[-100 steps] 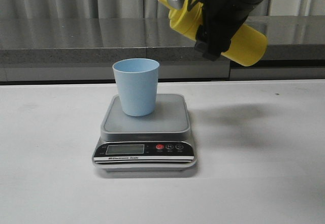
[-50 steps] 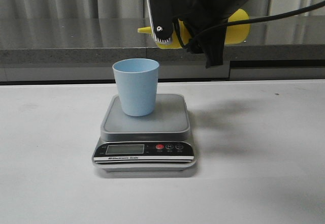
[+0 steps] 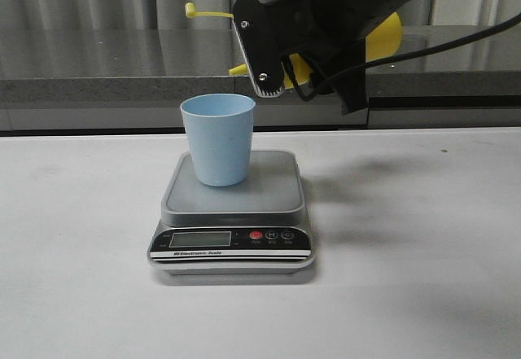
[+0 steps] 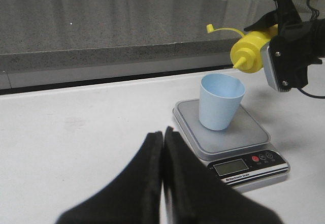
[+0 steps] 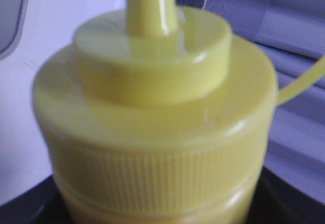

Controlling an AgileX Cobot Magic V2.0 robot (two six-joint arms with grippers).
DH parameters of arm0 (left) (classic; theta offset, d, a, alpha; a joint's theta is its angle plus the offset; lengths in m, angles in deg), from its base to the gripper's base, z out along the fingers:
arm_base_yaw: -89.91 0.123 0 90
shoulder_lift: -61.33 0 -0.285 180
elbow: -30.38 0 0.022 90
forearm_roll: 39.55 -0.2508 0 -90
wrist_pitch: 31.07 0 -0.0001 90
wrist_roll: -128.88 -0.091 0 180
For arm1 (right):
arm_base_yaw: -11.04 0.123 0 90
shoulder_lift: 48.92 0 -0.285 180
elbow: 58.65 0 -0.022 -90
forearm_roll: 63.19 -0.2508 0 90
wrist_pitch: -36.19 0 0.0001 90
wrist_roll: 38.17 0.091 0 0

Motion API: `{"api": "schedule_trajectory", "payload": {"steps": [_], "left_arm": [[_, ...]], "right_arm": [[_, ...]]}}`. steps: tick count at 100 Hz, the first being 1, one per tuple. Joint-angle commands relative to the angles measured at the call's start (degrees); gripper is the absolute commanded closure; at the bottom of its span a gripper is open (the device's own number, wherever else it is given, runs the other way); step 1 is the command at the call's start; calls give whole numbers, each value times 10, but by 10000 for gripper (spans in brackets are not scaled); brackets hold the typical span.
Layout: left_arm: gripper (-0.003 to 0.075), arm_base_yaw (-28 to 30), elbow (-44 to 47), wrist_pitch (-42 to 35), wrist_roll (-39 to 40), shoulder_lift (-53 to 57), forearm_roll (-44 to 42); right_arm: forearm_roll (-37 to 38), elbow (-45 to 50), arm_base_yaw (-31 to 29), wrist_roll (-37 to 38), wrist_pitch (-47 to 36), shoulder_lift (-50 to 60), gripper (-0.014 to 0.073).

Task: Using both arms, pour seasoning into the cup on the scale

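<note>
Your right gripper (image 3: 305, 54) is clamped around the yellow seasoning bottle (image 4: 248, 51), holding it tipped nearly on its side above the table (image 3: 423, 237). The nozzle (image 3: 237, 70) points toward the cup (image 3: 218, 139) and sits just above and beside the cup's rim, on the right-arm side. You can see the thin cap strap (image 3: 207, 13) sticking out from the bottle's neck, with the small cap at its end. Close up, the bottle is opaque, glossy yellow, with a ribbed screw collar (image 5: 152, 183) under a smooth stepped shoulder and a cone-shaped spout.

The cup is pale blue, matte, tapered to the base, and stands upright on the scale (image 3: 234, 212), toward the back left of the grey platform. Whether anything lies inside it cannot be told. The scale's black front panel carries a display (image 3: 199, 238) and a red button (image 3: 256, 234); the digits are unreadable.

Your left gripper (image 4: 162, 183) is away from the scale over bare table, fingers pressed together, holding nothing.
</note>
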Motion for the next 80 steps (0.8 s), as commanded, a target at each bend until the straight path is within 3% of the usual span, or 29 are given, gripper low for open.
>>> {"api": "schedule_trajectory", "payload": {"steps": [1,17,42,66,80], "left_arm": [[741,0,-15,-47,4,-6,4],[741,0,-15,-47,4,-6,4],[741,0,-15,-47,4,-6,4],[741,0,-15,-47,4,-6,4],[741,0,-15,-47,4,-6,4]], "right_arm": [[-31,-21,-1,63,9,35,652],[-174,-18,-26,168,-33,60,652],[-360,45,-88,167,-222,122,652],[-598,139,-156,35,-401,139,652],[-742,209,-190,-43,-555,138,652]]}}
